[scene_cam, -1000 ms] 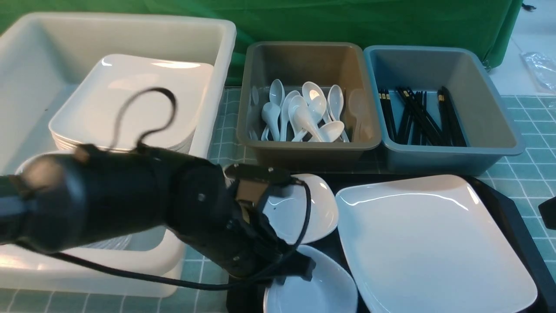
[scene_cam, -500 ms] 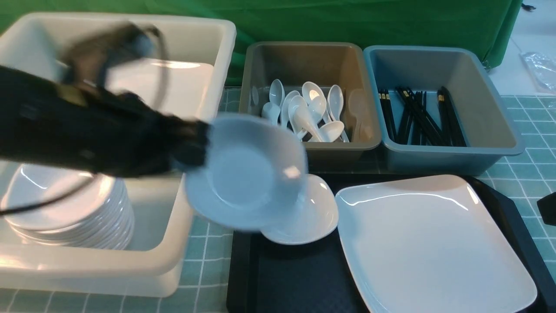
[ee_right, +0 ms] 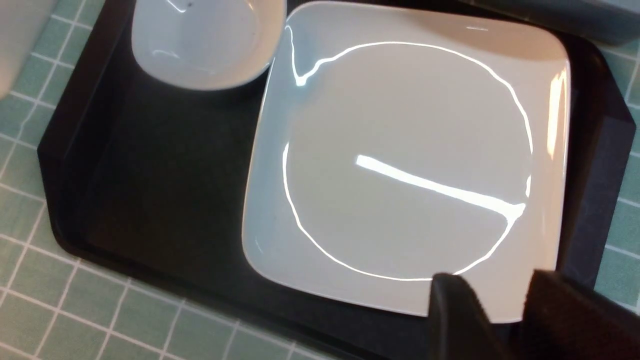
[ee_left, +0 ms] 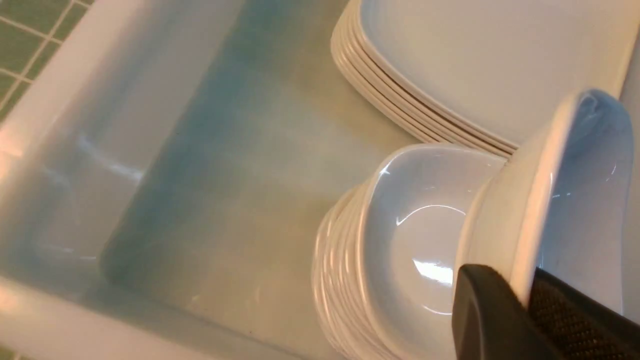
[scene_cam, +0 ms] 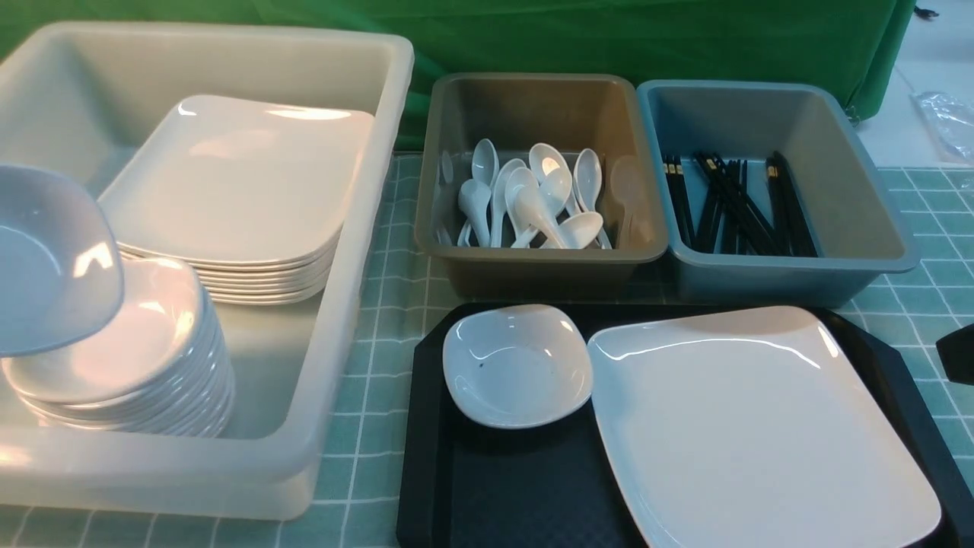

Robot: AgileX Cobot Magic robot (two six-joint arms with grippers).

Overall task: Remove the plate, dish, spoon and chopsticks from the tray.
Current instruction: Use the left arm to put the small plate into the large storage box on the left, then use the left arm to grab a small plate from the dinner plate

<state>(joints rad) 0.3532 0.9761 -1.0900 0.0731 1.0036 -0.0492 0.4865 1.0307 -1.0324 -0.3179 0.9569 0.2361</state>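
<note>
left fingers are pinching a dish over the stack in the tub; right fingers are gaping by the plate, which is waiting on the tray with another dish; spoons and chopsticks are lying binned.

Left gripper is clamped on the rim of a small dish, holding it steeply tilted. Right gripper hangs high, jaws parted with a clear gap.

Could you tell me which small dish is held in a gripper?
The tilted dish over the white tub, its rim pinched by the left gripper above the dish stack; the other loose dish lies flat on the tray.
</note>
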